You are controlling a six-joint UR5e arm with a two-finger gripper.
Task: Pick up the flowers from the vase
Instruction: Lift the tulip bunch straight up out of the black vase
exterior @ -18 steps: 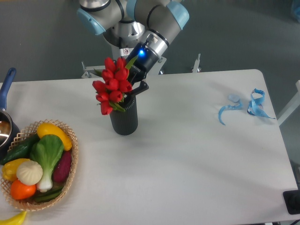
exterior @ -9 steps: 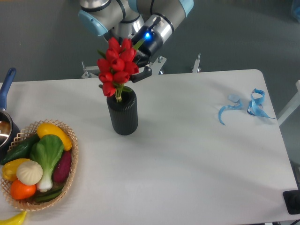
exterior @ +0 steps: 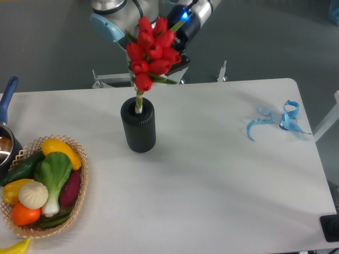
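Observation:
The flowers [exterior: 152, 53], a tight bunch of red tulip buds with green leaves, hang above the vase with only the pale stem ends still dipping into its mouth. The black ribbed vase [exterior: 139, 125] stands upright on the white table. My gripper [exterior: 170, 62] sits behind the bunch at the top of the view, shut on the flowers; its fingers are mostly hidden by the buds.
A woven basket [exterior: 79, 182] of vegetables sits at the front left, with a pot [exterior: 6, 138] at the left edge. A curly blue ribbon [exterior: 279, 120] lies at the right. The table's far edge runs behind the vase.
The gripper has risen and shifted right with the flowers, drawing the bunch up so that its stems are nearly out of the vase. The vase has stayed in place.

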